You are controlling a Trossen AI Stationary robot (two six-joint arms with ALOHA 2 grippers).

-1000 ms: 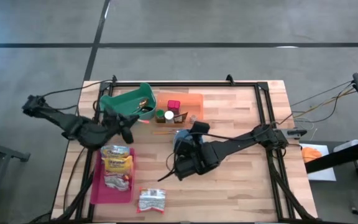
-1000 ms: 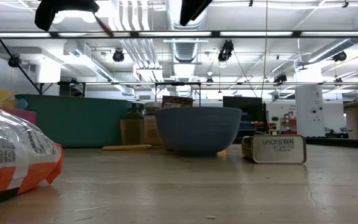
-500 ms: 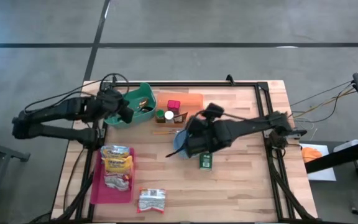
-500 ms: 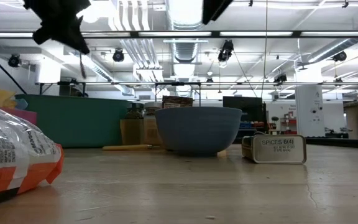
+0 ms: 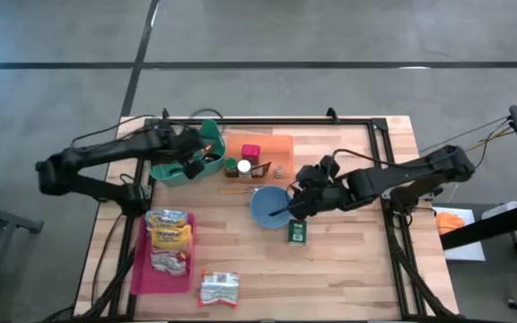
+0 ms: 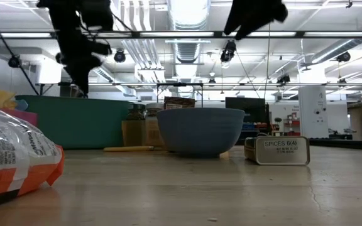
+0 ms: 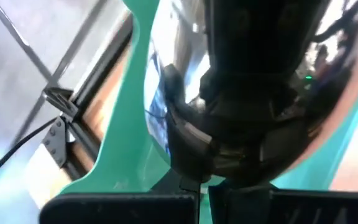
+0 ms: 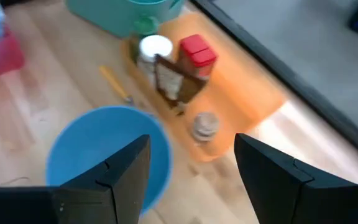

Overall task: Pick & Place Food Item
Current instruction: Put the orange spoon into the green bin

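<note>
Several snack packets (image 5: 169,238) lie on a pink tray (image 5: 140,269) at the near left, and one more packet (image 5: 218,289) lies on the table beside it. My left gripper (image 5: 189,161) is shut and points down into the green bin (image 5: 173,144), close over a shiny metal bowl-shaped thing (image 7: 185,93) lying in the bin. My right gripper (image 8: 191,168) is open with nothing between its fingers, above the right rim of the blue bowl (image 5: 266,206), which stands on the table. My left gripper's shut fingers (image 7: 166,202) come down from above right beside the shiny metal thing's rim (image 7: 194,177) in the green bin. I cannot tell whether they touch it.
An orange tray (image 5: 272,144) with several spice jars (image 8: 166,62) lies behind the bowl. A green spice tin (image 5: 296,231) lies to the bowl's near right. A thin yellow stick (image 8: 115,84) rests between tray and bowl. The table's right half is bare wood.
My left gripper has swung from beside the pink tray's far end toward the far edge, to the green bin, and tipped downward. My right gripper has drawn back from the bowl's near side toward the right and far edges, uncovering the bowl and the spice tin.
</note>
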